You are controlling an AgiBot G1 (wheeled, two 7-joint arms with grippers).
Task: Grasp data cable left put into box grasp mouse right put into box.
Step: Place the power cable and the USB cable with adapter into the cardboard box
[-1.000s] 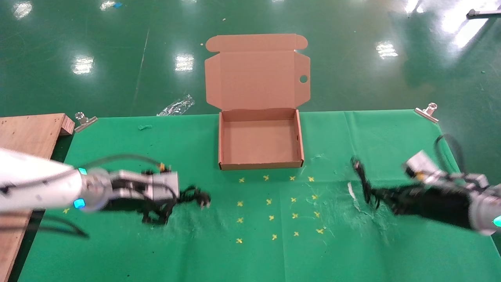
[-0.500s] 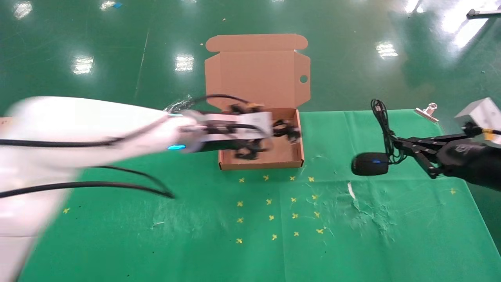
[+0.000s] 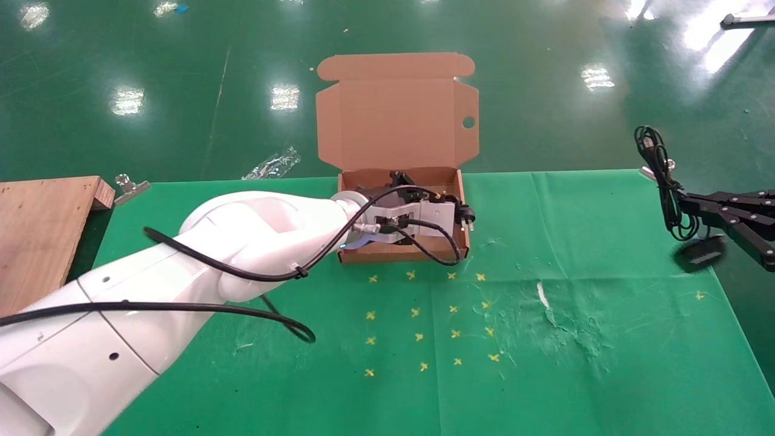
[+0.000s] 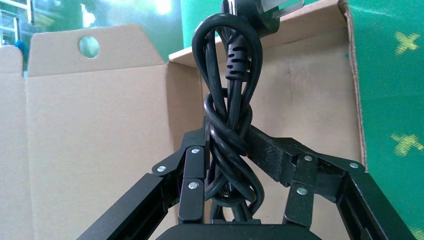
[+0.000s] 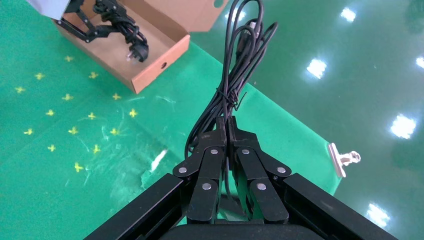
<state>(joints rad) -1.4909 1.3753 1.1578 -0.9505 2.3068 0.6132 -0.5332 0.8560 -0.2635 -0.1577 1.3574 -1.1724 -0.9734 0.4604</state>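
The brown cardboard box (image 3: 348, 212) stands open at the table's far middle, its lid (image 3: 396, 115) upright. My left gripper (image 4: 227, 137) is inside the box, shut on the bundled black data cable (image 4: 231, 75). The cable's plug (image 3: 466, 217) pokes over the box's right wall. My right gripper (image 3: 683, 203) hovers at the table's right edge, shut on the mouse's thin coiled cord (image 5: 235, 80). The black mouse (image 3: 699, 253) dangles from that cord well above the cloth. In the right wrist view the mouse is hidden.
A wooden board (image 3: 42, 224) lies at the left edge. Binder clips (image 3: 130, 184) (image 5: 345, 159) pin the green cloth at its far corners. Yellow cross marks (image 3: 424, 315) dot the cloth in front of the box. A plastic wrapper (image 3: 272, 163) lies on the floor.
My left arm swung from the table's left to the box, carrying the data cable. My right gripper lifted the mouse by its cord and drew back to the right.
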